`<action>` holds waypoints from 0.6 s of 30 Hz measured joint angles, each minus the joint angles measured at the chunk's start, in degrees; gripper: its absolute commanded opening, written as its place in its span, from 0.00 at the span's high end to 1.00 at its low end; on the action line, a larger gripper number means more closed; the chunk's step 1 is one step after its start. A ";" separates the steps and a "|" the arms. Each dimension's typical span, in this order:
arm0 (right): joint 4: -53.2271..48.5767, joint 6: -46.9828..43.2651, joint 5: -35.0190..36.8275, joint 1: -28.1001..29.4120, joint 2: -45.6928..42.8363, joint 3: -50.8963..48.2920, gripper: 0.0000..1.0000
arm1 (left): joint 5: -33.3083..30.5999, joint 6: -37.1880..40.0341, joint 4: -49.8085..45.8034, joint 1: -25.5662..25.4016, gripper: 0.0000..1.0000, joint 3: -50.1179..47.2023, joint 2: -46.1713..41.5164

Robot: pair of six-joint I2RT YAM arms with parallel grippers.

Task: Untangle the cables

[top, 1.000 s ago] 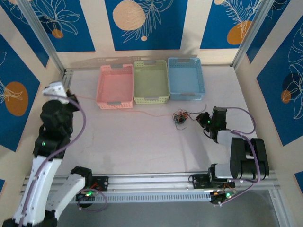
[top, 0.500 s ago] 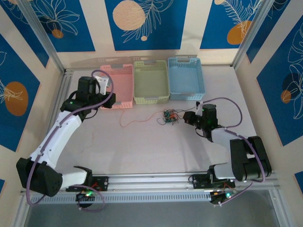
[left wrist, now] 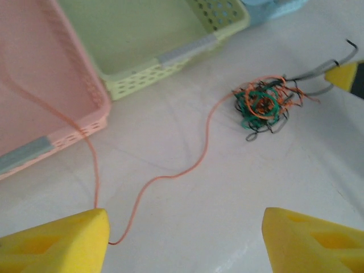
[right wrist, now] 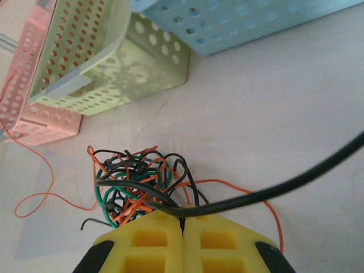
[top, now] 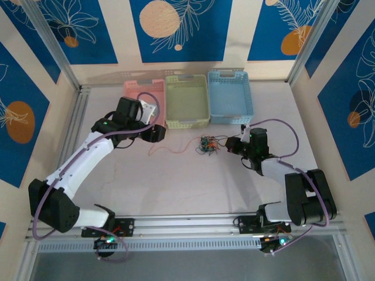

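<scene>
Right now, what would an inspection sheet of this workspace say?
Surface: white table, lightly marked.
Job's things: cable tangle of orange, green and black strands in front of the green basket and blue basket; one orange strand trails off over the pink basket rim.
Clutter: nothing seen.
Grippers: left gripper open, near the orange strand; right gripper shut on strands of the cable tangle.
Cables: purple arm cables loop along both arms.
Surroundings: blue patterned panels, aluminium frame.
</scene>
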 measured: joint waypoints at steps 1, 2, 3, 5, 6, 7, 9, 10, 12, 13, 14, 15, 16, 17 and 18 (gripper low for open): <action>0.20 0.22 -0.13 -0.52 0.00 0.00 1.00 | 0.00 0.33 -0.50 -1.16 0.28 0.72 0.74; 0.37 0.39 -0.28 -0.96 0.00 0.00 1.00 | -0.07 0.72 -0.96 -2.19 0.28 1.40 1.53; 0.52 0.59 -0.33 -1.27 0.09 0.00 1.00 | -0.39 1.31 -1.64 -3.61 0.29 2.40 2.73; 0.85 0.83 -0.46 -1.64 0.48 0.00 1.00 | -1.95 2.01 -3.48 -6.67 0.30 5.03 6.05; 0.92 0.83 -0.48 -1.70 0.66 0.00 1.00 | -3.17 2.43 -4.55 -8.57 0.30 6.93 8.48; 1.05 0.92 -0.52 -1.70 0.74 0.00 1.00 | -4.68 2.64 -5.95 -10.34 0.31 9.22 11.23; 1.25 1.05 -0.55 -1.73 0.76 0.00 1.00 | -6.91 2.54 -8.22 -12.74 0.34 13.73 16.94; 1.36 1.20 -0.72 -1.86 0.76 0.00 1.00 | -7.37 2.12 -8.94 -13.55 0.35 15.78 19.87; 1.53 1.44 -1.03 -2.08 0.76 0.00 1.00 | -8.20 1.03 -9.84 -14.53 0.35 18.62 25.00; 1.55 1.73 -1.31 -2.34 0.76 0.00 1.00 | -8.70 0.57 -10.10 -14.84 0.35 19.50 27.34; 1.55 1.95 -1.49 -2.62 0.83 0.00 1.00 | -9.18 0.15 -10.16 -15.02 0.35 19.91 28.94; 1.66 2.14 -1.77 -2.93 1.01 0.00 1.00 | -9.68 -0.22 -10.21 -15.23 0.35 20.26 30.67; 1.68 2.34 -1.90 -3.19 1.11 0.00 1.00 | -10.16 -0.55 -10.16 -15.37 0.35 20.57 32.09; 1.68 2.43 -2.03 -3.43 1.20 0.00 1.00 | -10.67 -1.01 -10.14 -15.39 0.35 21.03 33.29; 1.70 2.51 -2.19 -3.65 1.29 0.00 1.00 | -11.28 -1.53 -9.88 -15.41 0.35 21.46 34.36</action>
